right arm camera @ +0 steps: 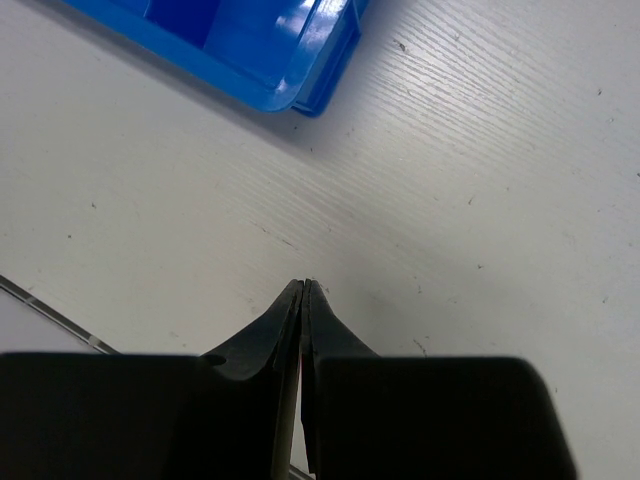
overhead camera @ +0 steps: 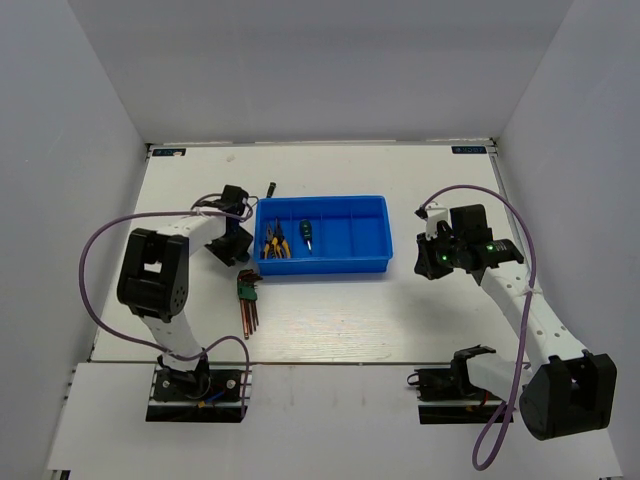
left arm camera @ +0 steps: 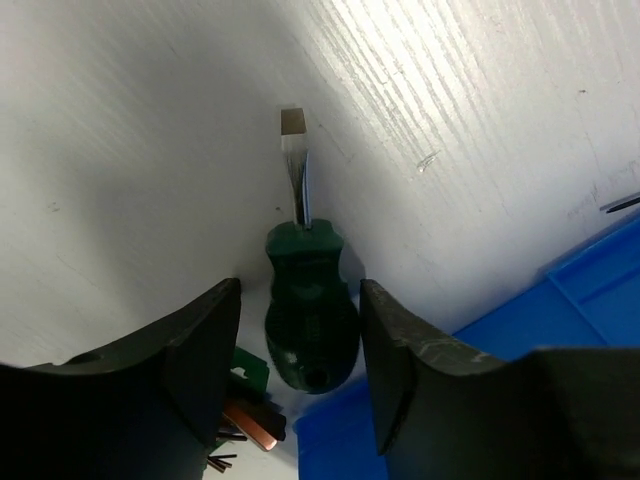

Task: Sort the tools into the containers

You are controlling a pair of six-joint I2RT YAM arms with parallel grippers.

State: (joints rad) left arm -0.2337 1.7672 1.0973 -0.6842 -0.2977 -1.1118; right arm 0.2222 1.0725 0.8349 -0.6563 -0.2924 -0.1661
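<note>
1. The left claw [left arm camera: 300,283] is released, its fingers spread to either side of the green-handled screwdriver [left arm camera: 310,330]. That tool lies flat on the bench [left arm camera: 150,150], just left of the blue tray [left arm camera: 570,310], with its blade pointing mostly to the left.
2. The handle sits between the fingers and a little beyond their tips. A gap shows on one side and almost none on the other, so the claw looks off-centre. In the overhead view the arm hides this tool.
3. The step seems to be picking it up. Centre the handle first, come down so the fingers flank its thick part, and close there rather than on the blade. A round handle may roll if nudged from one side.
4. Lift it clear of the tray's left wall. The second compartment from the left holds a matching screwdriver [overhead camera: 307,235] and looks like the right home. The pliers [overhead camera: 275,245] fill the leftmost one.
5. Keep off the hex keys [overhead camera: 247,298], which lie just near of the claw.
6. The right claw [right arm camera: 303,290] is clenched on nothing, over the bench right of the tray.
</note>
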